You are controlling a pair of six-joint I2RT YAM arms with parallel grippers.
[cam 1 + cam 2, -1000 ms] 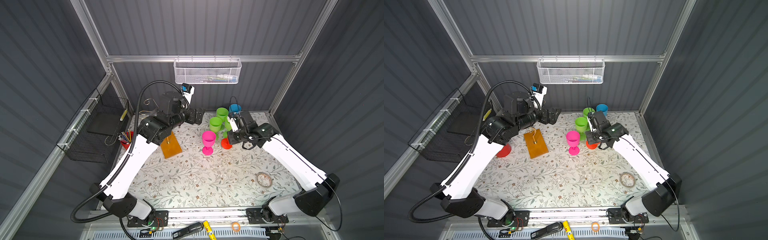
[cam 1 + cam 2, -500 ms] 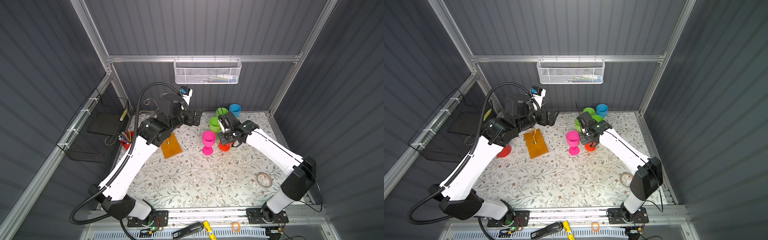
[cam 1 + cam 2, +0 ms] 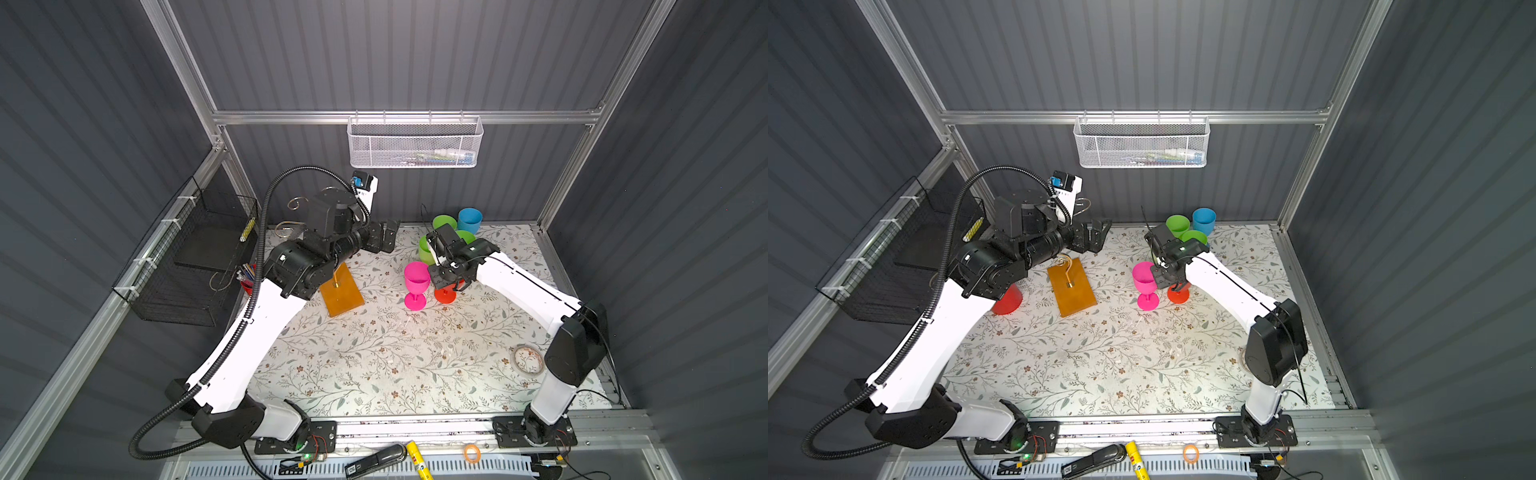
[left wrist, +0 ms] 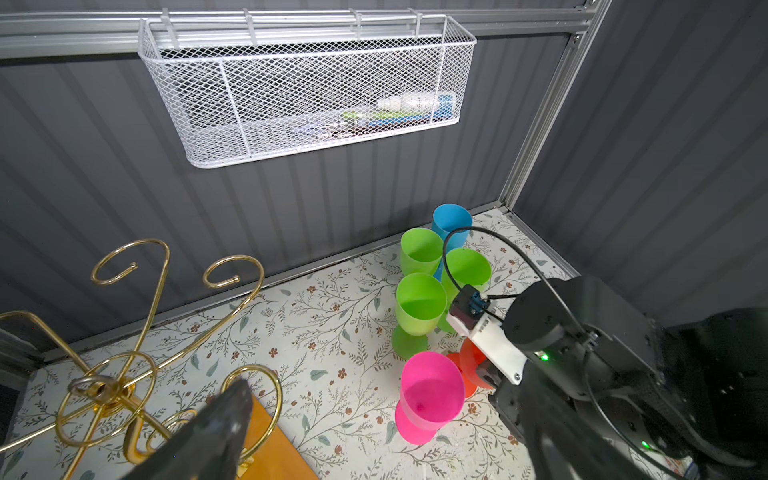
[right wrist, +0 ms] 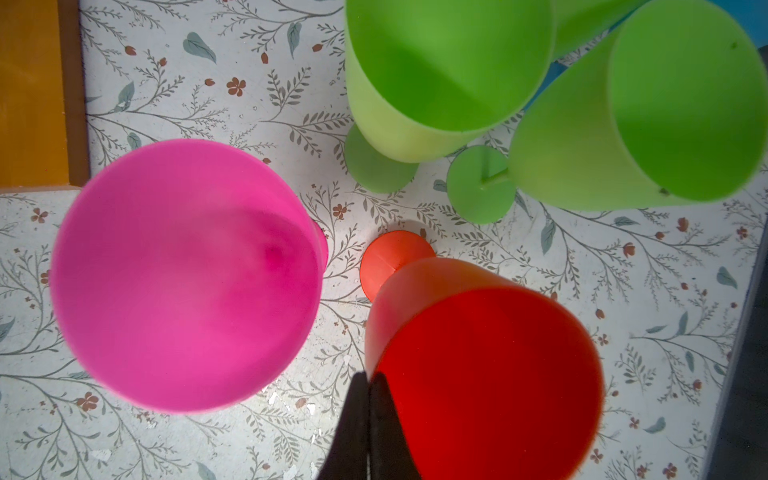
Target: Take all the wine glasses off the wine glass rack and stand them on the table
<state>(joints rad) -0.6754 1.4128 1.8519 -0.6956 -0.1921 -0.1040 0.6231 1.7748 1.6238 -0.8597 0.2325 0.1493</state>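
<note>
— Near the back edge of the bench (image 3: 374, 361), what is your right gripper (image 5: 369, 380) doing?

— It is pressed shut at the rim of the red wine glass (image 5: 486, 374). That glass stands upright on its foot just beside the pink glass (image 5: 187, 274), with the green glasses (image 5: 449, 62) close by. Whether I pinch the wall or merely touch it, I cannot tell.

— And the rack (image 4: 124, 374)?

— Toward the back left corner, and the curled arms I can see are bare. My left gripper (image 3: 384, 241) hangs wide open beside it, holding nothing. I judge the red glass belongs down among the others, leaving the rack free.
</note>
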